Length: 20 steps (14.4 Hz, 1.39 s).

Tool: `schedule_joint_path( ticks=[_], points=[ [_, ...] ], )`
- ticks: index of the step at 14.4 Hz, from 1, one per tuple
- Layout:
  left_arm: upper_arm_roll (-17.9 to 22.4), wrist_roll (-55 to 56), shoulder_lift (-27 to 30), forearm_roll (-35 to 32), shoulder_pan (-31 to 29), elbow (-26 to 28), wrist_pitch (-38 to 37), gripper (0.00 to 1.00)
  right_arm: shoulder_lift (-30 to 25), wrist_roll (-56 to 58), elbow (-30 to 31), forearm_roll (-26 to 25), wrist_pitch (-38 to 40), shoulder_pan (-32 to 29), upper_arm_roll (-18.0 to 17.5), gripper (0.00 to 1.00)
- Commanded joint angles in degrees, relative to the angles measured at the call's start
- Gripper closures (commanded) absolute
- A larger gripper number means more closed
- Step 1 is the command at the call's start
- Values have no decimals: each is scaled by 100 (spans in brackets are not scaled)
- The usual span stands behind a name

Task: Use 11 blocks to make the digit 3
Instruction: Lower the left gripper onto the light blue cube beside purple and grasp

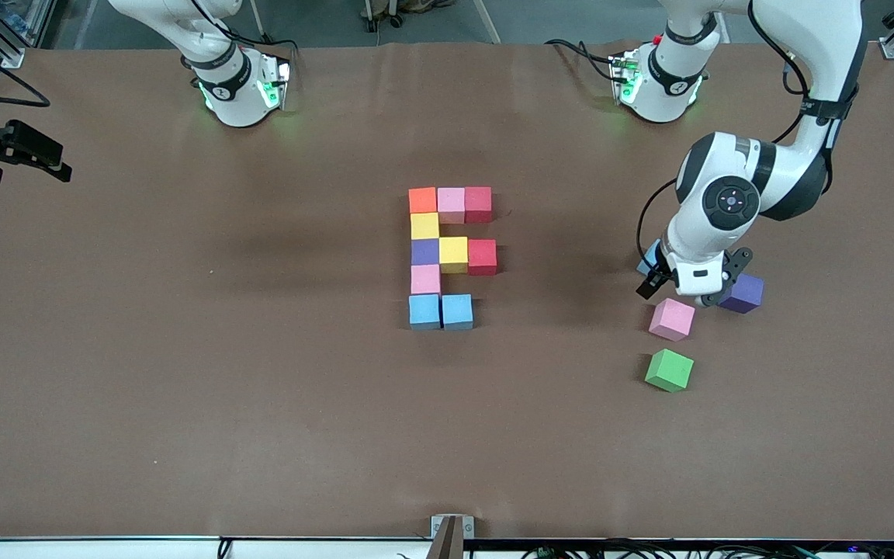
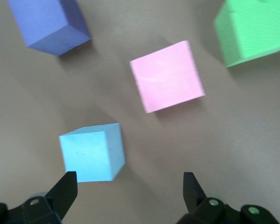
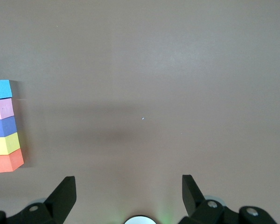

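Green cube point(image 1: 669, 369) lies nearest the camera, toward the left arm's end of the table point(image 1: 183, 388); not required. Loose light blue block point(image 2: 92, 153), partly under the left gripper point(image 2: 129, 186), whose fingers are spread, is judged light, matte, grippable on opposite flat faces. Digit 3 point(image 1: 451, 256) sits mid-table, one block short. Right gripper point(image 3: 129, 186) waits, spread and empty.

No legible text, label, brand, number or sign on any object.
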<state>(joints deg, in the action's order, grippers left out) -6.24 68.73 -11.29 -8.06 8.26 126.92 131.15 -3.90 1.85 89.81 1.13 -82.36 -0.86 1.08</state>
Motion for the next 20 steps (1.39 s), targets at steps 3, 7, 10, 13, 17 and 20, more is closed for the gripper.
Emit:
schedule_joint_path(
  ticks=[3,7,10,13,17,20],
  points=[
    [-44,0,303,103,-526,798,681,0,-173,35,124,19,88,-81,-64,0],
    [-53,61,206,199,-694,1072,1193,0,-182,35,133,19,88,-72,-64,0],
    [-53,70,119,393,-676,1098,1219,0,-182,44,133,19,88,-72,-73,0],
    [-44,70,-22,402,-676,1317,1666,0,-190,35,133,19,97,-55,-91,0],
    [-44,70,-189,402,-676,1344,1800,3,-190,35,142,19,97,-37,-99,0],
    [-53,88,-303,402,-659,1239,1800,43,-190,35,142,19,80,15,-108,0]
  ],
)
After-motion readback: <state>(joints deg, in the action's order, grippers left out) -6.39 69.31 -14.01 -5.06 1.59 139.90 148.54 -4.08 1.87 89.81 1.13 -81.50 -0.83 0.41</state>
